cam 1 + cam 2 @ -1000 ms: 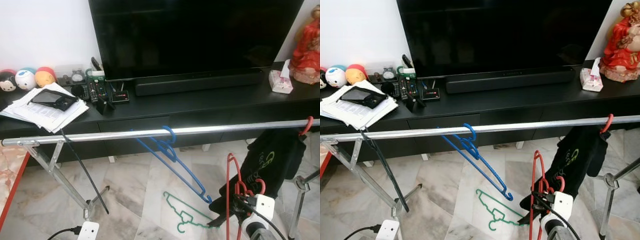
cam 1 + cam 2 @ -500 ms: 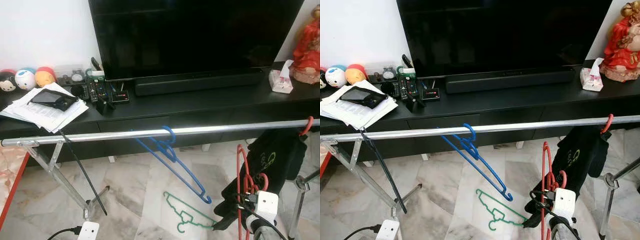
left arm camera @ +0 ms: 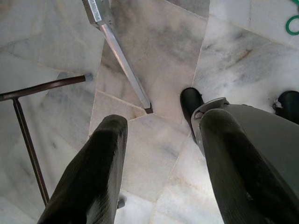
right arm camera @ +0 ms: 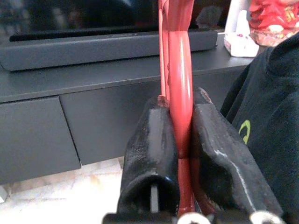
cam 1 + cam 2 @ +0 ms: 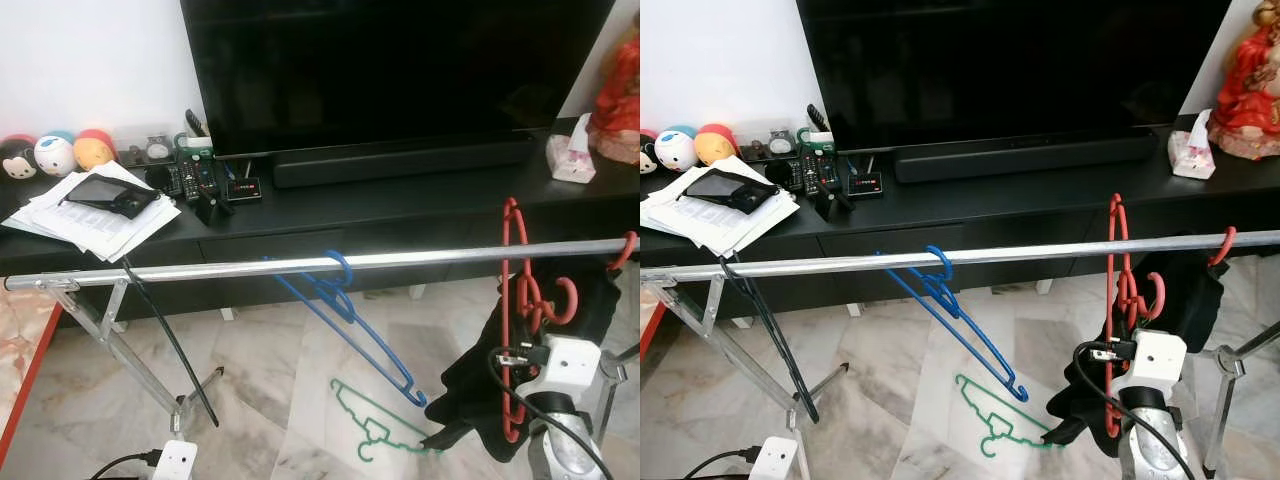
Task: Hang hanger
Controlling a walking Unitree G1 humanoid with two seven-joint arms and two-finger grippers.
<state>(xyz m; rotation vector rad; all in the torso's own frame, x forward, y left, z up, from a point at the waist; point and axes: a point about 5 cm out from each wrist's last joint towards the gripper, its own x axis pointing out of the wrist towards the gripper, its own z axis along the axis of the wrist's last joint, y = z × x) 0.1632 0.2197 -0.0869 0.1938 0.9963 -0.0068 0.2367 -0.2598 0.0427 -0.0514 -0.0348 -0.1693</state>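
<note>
My right gripper (image 4: 180, 137) is shut on a red hanger (image 5: 513, 290), held upright near the right end of the silver rail (image 5: 250, 267). The hanger's top (image 5: 1116, 205) rises above rail height and its hook (image 5: 562, 300) curls just below the rail. A blue hanger (image 5: 350, 315) hangs slanted from the middle of the rail. On the marble floor beneath lies a green hanger (image 5: 372, 425). A black garment (image 5: 1188, 290) hangs at the rail's right end behind the red hanger. My left gripper (image 3: 161, 140) is open and points down at the floor.
Behind the rail stands a low black TV console (image 5: 420, 205) with a TV (image 5: 400, 70), soundbar, papers (image 5: 90, 215), remotes and a tissue box (image 5: 572, 160). The rack's legs (image 5: 130, 355) spread at the left and right. A white camera housing sits on my left arm.
My right gripper has lifted the red hanger from near floor level up to rail height and carried it slightly to the right.
</note>
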